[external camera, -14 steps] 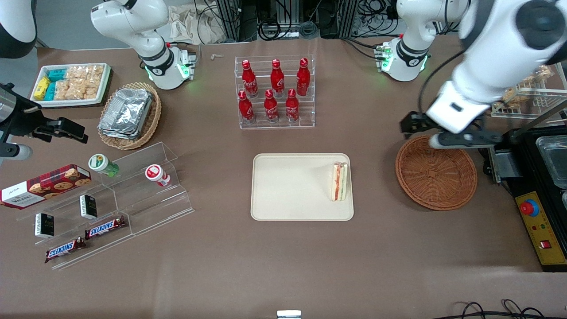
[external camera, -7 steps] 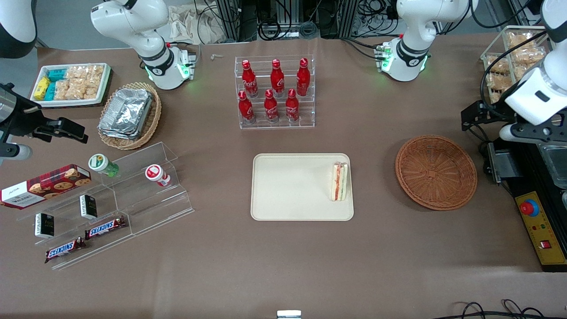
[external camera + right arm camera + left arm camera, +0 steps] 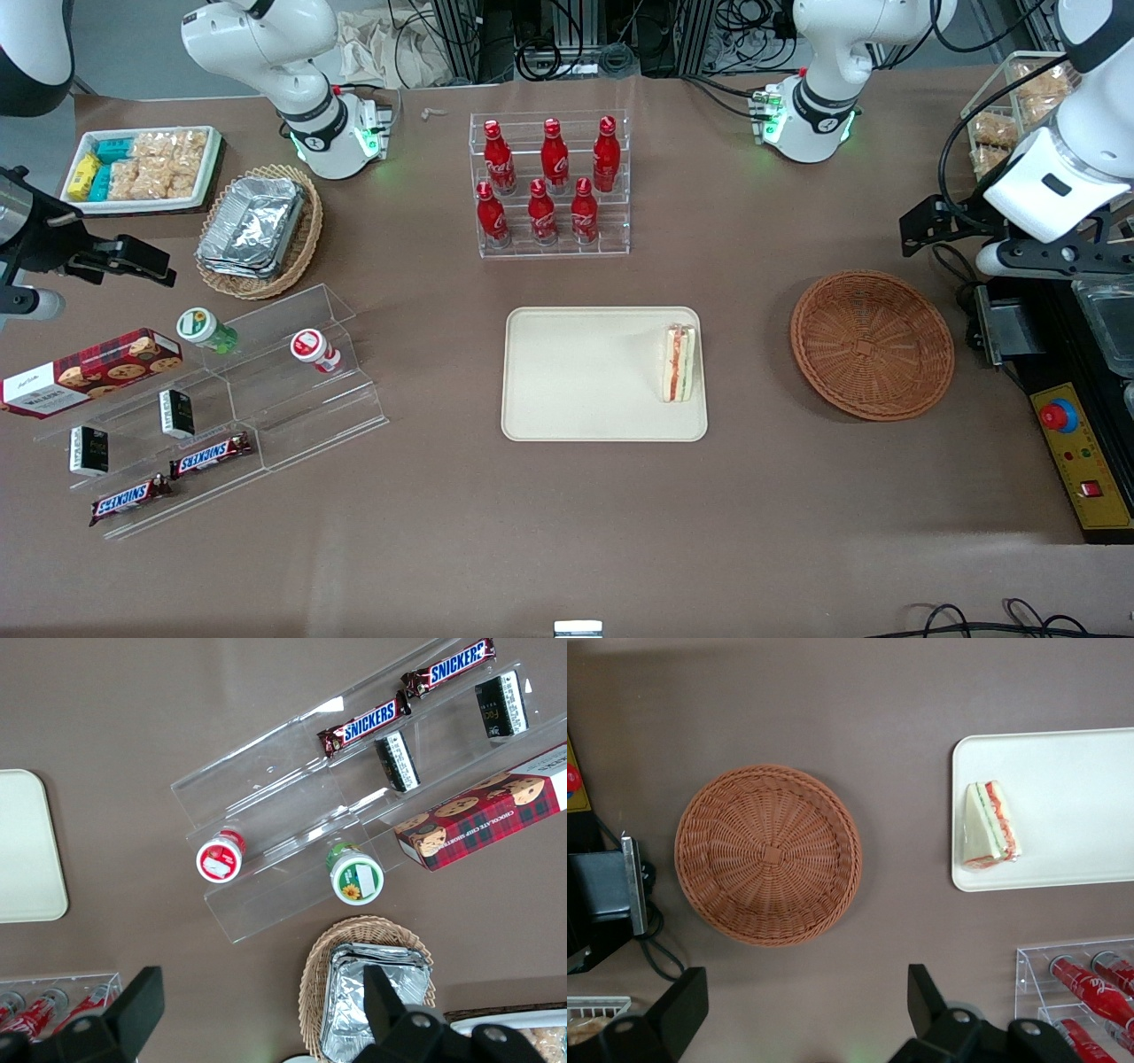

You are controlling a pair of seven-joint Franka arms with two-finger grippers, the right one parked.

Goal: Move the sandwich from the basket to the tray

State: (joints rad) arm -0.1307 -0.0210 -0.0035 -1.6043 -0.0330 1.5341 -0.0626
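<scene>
- The sandwich (image 3: 679, 362) is lying on the cream-beige tray (image 3: 576, 377), close to the tray edge that faces the working arm's end of the table, with its red and green filling edge showing.
- In the left wrist view the sandwich (image 3: 990, 825) is sitting inside the tray (image 3: 1072, 806) rim, near one corner, not touching the rim.
- The reddish-brown wicker basket (image 3: 873, 344) is sitting on the table beside the tray, toward the working arm's end, well apart from it; nothing is lying in the basket (image 3: 768, 854).
- The gripper (image 3: 952, 232) is hanging in the air above the table, farther from the front camera than the basket and off toward the working arm's end, touching nothing.
- Seen from the wrist, the gripper (image 3: 806, 1005) is showing its two dark fingers (image 3: 685, 1003) spread wide with nothing between them.
- A clear rack of red cola bottles (image 3: 549, 186) is standing farther from the front camera than the tray.
- A yellow-faced control box with a red button (image 3: 1076, 443) is sitting just beside the basket at the working arm's end of the table.
</scene>
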